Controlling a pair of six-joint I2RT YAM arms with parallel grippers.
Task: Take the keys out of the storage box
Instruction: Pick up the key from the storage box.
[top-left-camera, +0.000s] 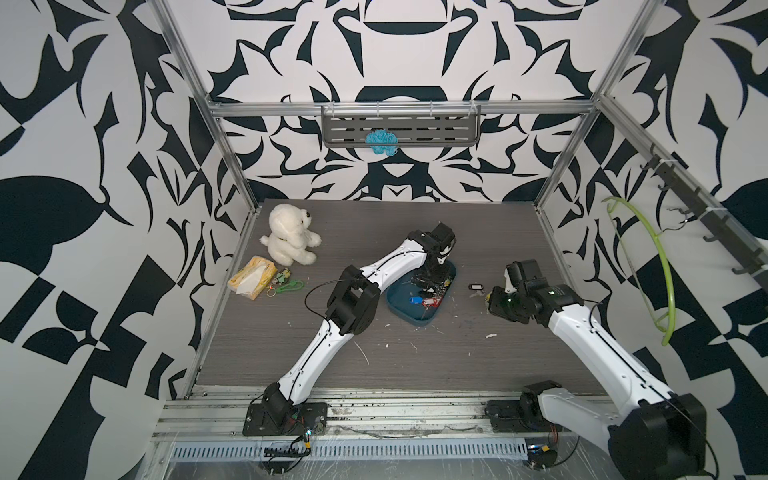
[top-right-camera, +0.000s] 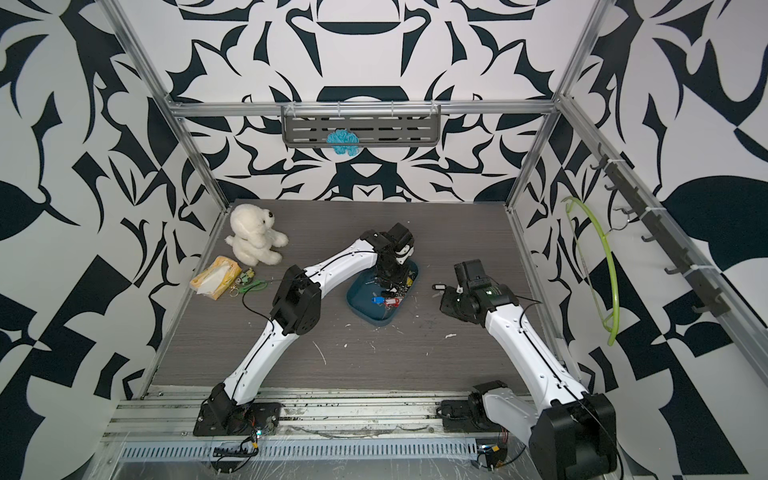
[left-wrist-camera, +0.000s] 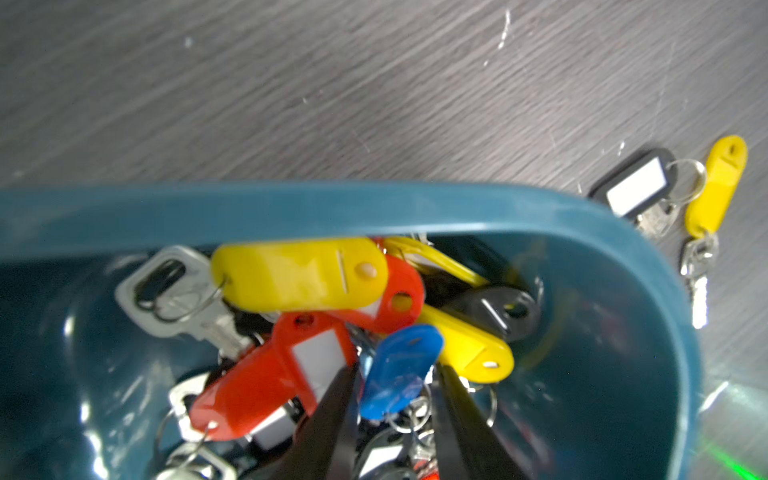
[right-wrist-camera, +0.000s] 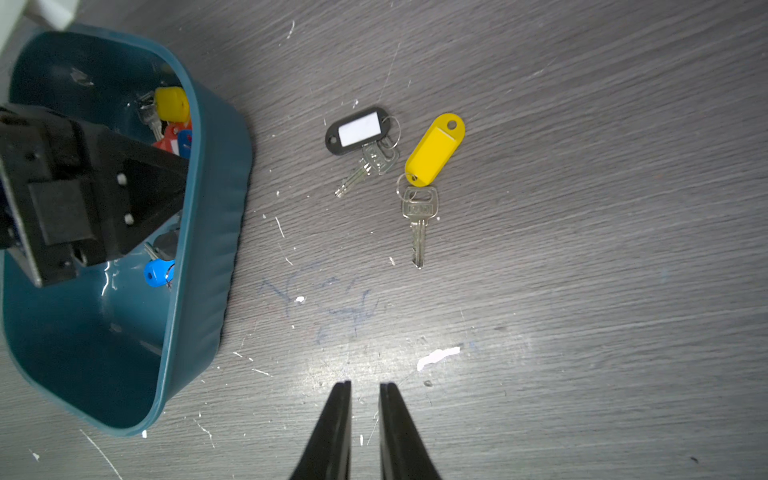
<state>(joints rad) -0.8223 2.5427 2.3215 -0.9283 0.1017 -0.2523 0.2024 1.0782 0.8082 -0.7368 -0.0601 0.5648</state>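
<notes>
Left gripper (left-wrist-camera: 395, 370) straddles a blue tag (left-wrist-camera: 399, 353) among the keys (left-wrist-camera: 299, 274), jaws narrow, pinch unconfirmed. Right gripper (right-wrist-camera: 365, 384), narrow and empty, hangs at the storage box's (right-wrist-camera: 224, 208) 3 o'clock — likely keeping clear.

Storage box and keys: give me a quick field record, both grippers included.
storage box: on table, many keys piled inside
keys out: black-tag key and yellow-tag key, on table beside box
left gripper: inside box, jaws flanking blue tag, grip unclear
right gripper: above table near those two keys, narrow gap, empty
</notes>
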